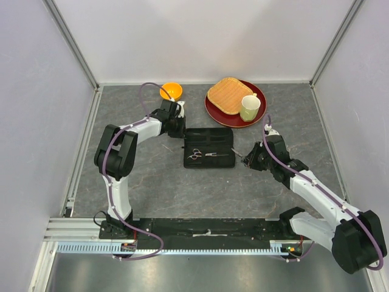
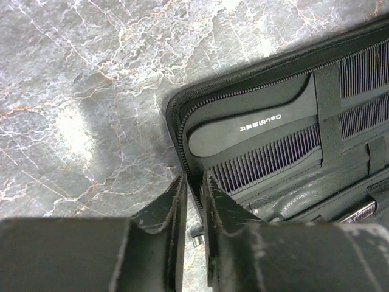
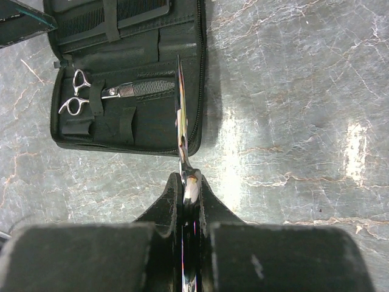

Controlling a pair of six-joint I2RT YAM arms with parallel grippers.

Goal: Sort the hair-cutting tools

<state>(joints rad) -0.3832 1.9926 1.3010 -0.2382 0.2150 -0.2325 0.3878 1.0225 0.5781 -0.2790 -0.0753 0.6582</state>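
Loose scissors [image 3: 180, 115] are clamped in the right end effector [image 3: 188, 182], blade at the open case's [image 3: 140, 131] edge (other scissors [image 3: 85, 97] already strapped inside). The left end effector [image 2: 193, 185] pinches the case's zip rim. Stowing step, I judge; next, ease it under a strap.

The overhead view is bright and evenly lit by diffuse light from above. The white enclosure walls [image 1: 200, 36] are close to washed out, and the arms cast only faint, soft-edged shadows on the grey marbled tabletop [image 1: 152, 182]. In both wrist views this stone throws back white glare patches. The black rectangular fabric zip case [image 3: 130, 131] reads dark and low in contrast, yet it is in focus. In the left wrist view the teeth of the shorter black handled comb [image 2: 243, 131] take a purplish cast. The left gripper [image 2: 194, 179] and right gripper [image 3: 188, 179] loom dark and blurred in the foreground. Coloured glints run along the slim silver metal scissors [image 3: 180, 121] pinched in the right one.
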